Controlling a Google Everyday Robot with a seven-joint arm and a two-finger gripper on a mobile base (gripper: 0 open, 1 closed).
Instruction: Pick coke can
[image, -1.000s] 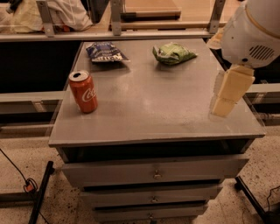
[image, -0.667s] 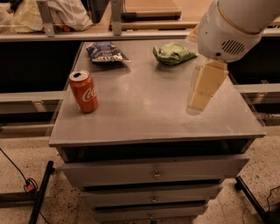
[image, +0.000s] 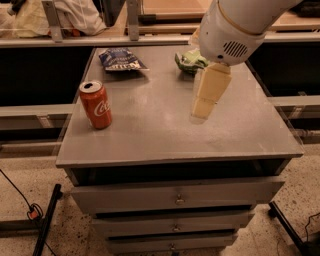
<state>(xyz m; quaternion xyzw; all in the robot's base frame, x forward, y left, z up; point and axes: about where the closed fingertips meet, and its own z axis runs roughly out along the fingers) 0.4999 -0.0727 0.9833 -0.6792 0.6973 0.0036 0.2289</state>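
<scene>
The coke can (image: 96, 104) is a red-orange can with white script and a silver top. It stands upright near the left edge of the grey cabinet top (image: 165, 132). My gripper (image: 202, 112) hangs from the white arm over the middle-right of the top, well to the right of the can. Its cream-coloured fingers (image: 209, 92) point down toward the surface and hold nothing.
A blue chip bag (image: 120, 60) lies at the back left of the top and a green bag (image: 190, 61) at the back middle, partly behind the arm. Drawers (image: 177, 197) sit below the top. A shelf rail runs behind.
The arm and gripper have moved left across the top, from the right edge toward the middle. The can and both bags have stayed in place.
</scene>
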